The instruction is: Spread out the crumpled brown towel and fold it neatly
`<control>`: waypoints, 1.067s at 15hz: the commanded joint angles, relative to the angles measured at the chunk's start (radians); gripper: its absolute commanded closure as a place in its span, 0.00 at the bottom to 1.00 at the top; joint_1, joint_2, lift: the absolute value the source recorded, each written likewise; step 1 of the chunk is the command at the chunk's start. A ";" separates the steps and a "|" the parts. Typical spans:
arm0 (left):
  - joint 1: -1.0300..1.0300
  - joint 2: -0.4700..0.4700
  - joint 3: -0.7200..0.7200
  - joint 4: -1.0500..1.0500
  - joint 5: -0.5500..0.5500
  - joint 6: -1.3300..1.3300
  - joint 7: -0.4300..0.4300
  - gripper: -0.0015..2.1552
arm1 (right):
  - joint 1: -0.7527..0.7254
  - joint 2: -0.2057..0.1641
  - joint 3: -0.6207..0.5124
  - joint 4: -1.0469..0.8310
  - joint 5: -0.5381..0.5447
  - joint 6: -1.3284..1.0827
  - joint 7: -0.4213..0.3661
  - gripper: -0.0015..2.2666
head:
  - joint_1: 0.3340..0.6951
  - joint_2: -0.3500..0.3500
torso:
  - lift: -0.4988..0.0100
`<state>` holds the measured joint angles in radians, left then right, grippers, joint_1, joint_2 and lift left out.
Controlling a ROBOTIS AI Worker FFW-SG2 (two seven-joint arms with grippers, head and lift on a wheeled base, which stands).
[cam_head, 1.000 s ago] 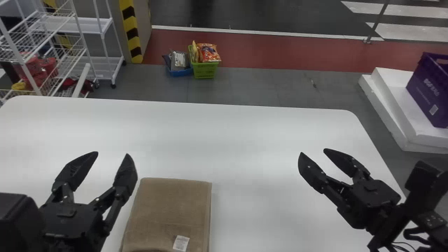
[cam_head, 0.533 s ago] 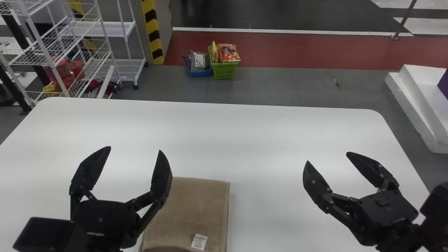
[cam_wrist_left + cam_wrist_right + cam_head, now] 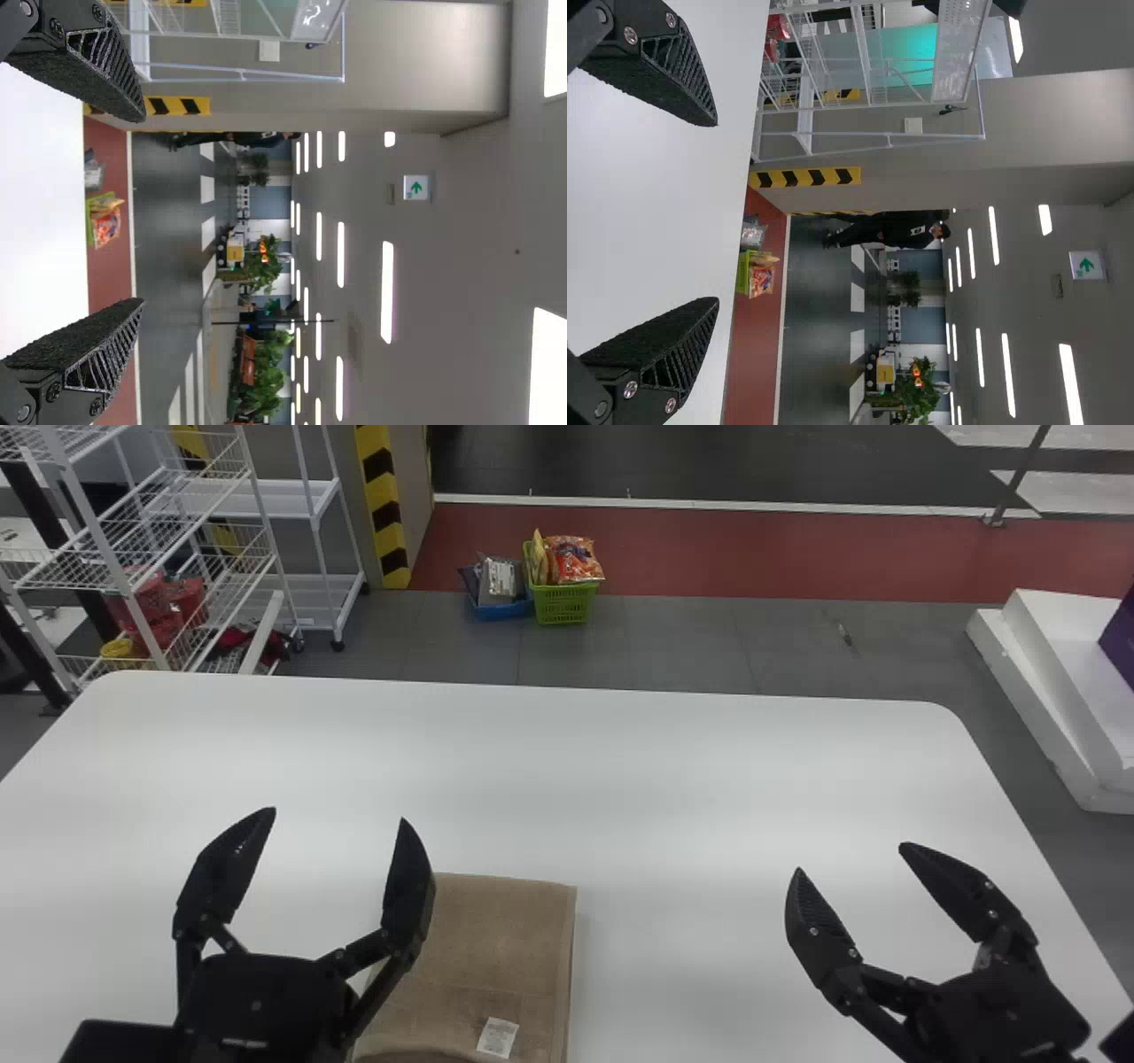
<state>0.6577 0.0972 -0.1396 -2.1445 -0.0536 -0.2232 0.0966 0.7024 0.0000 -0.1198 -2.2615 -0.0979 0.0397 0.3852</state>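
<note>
While the brown towel [image 3: 500,934] lies folded on the desk [image 3: 656,779], the left gripper [image 3: 338,814] gapes open. So does the right gripper [image 3: 851,856].

Left claw [image 3: 338,813]: fingers [image 3: 84,345] spread, tips well apart. White bench [image 3: 40,204] lies behind them. Past its edge, red floor strip [image 3: 108,288] with green basket [image 3: 91,212], orange snack bag [image 3: 106,227] in it. White line [image 3: 133,221] splits red from dark floor [image 3: 164,266]. Yellow-black striped marking [image 3: 177,106] near white rack [image 3: 140,44]. Farther off: green plants [image 3: 266,381], ceiling lights [image 3: 387,292], lit sign [image 3: 416,188] with green arrow.
</note>
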 commanded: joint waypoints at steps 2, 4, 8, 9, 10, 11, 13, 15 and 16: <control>0.002 -0.007 -0.018 0.005 0.000 0.054 0.000 0.04 | 0.003 0.001 0.006 0.059 -0.013 -0.062 0.004 0.05 | 1.00 0.43 | 0.73; 0.002 -0.007 -0.020 0.005 0.000 0.051 0.000 0.04 | 0.009 0.001 0.026 0.079 -0.013 -0.093 0.004 0.05 | 1.00 0.42 | 0.73; 0.008 -0.007 -0.015 0.003 0.000 0.035 0.003 0.04 | 0.009 0.001 0.040 0.089 -0.006 -0.114 0.004 0.05 | 1.00 0.44 | 0.73; 0.011 -0.007 -0.015 0.003 0.000 0.035 0.000 0.04 | 0.009 0.001 0.043 0.099 -0.005 -0.142 0.004 0.05 | 1.00 0.45 | 0.73; 0.011 -0.007 -0.015 0.005 0.000 0.035 0.000 0.04 | 0.009 0.001 0.045 0.105 -0.005 -0.157 0.004 0.06 | 1.00 0.45 | 0.73; 0.013 -0.007 -0.017 0.006 0.000 0.035 0.000 0.04 | 0.009 0.001 0.043 0.106 -0.005 -0.157 0.004 0.06 | 1.00 0.46 | 0.73; 0.013 -0.007 -0.015 0.005 0.000 0.032 0.000 0.04 | 0.009 0.001 0.043 0.106 -0.006 -0.154 0.003 0.06 | 1.00 0.46 | 0.73; 0.013 -0.007 -0.017 -0.003 0.000 0.035 -0.001 0.04 | 0.009 0.001 0.043 0.105 -0.005 -0.157 0.003 0.06 | 1.00 0.46 | 0.73; 0.013 -0.007 -0.017 -0.005 0.000 0.035 -0.003 0.04 | 0.009 0.001 0.045 0.106 -0.005 -0.157 0.001 0.06 | 1.00 0.46 | 0.73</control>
<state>0.6703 0.0905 -0.1558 -2.1460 -0.0537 -0.1883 0.0947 0.7117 0.0000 -0.0764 -2.1551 -0.1030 -0.1159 0.3880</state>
